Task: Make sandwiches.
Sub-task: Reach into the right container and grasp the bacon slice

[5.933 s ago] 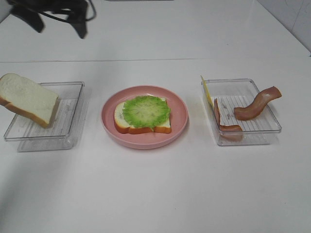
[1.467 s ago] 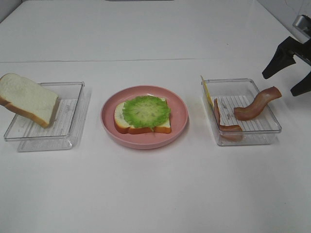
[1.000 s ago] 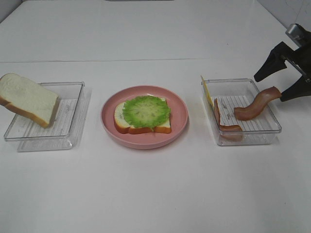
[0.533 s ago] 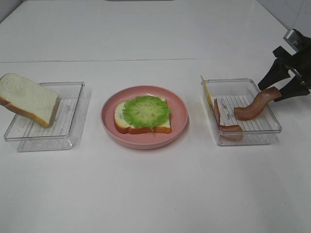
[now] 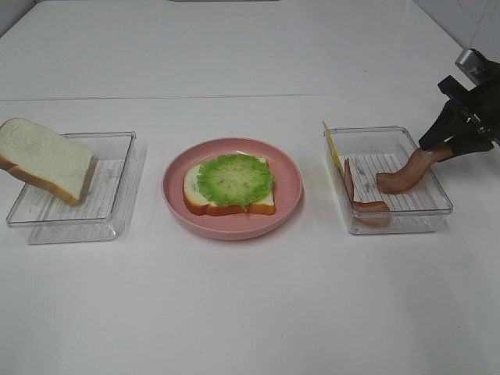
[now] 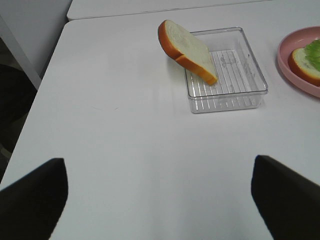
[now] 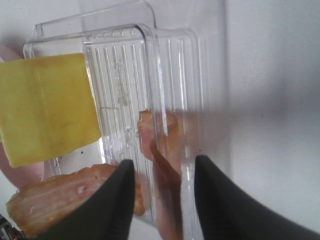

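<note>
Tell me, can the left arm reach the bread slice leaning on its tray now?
Probably yes. The bread slice leans on its tray with nothing over it; the left gripper is open and only bare table lies between.

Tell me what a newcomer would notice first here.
The pink plate in the middle holds a bread slice topped with bright green lettuce. At the right tray, the right gripper straddles the raised end of a bacon strip. A second bread slice leans tilted in the left tray.
</note>
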Controlling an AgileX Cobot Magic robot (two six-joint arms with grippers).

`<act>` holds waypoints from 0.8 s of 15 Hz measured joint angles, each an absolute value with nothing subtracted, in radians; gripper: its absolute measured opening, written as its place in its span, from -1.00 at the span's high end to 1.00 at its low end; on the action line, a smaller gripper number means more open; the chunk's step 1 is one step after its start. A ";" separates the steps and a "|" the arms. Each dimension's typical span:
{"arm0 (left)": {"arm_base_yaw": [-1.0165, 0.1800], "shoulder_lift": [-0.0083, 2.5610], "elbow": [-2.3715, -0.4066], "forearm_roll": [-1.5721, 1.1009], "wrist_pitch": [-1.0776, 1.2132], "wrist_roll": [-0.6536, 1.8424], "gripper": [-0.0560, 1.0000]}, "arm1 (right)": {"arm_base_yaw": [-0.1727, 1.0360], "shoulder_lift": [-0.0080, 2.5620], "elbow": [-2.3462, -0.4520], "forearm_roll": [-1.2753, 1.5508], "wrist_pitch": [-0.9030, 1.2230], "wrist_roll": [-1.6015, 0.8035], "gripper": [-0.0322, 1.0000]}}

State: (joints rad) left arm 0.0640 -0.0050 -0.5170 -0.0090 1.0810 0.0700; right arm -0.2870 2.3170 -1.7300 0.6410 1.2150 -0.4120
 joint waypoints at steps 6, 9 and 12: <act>0.064 -0.005 -0.517 -0.009 1.081 0.070 -0.83 | -0.287 2.317 -1.730 0.625 1.215 -0.403 0.32; 0.064 -0.005 -0.517 -0.009 1.081 0.070 -0.83 | -0.287 2.316 -1.730 0.625 1.215 -0.358 0.87; 0.064 -0.005 -0.517 -0.009 1.081 0.070 -0.83 | -0.287 2.293 -1.730 0.625 1.215 -0.340 0.88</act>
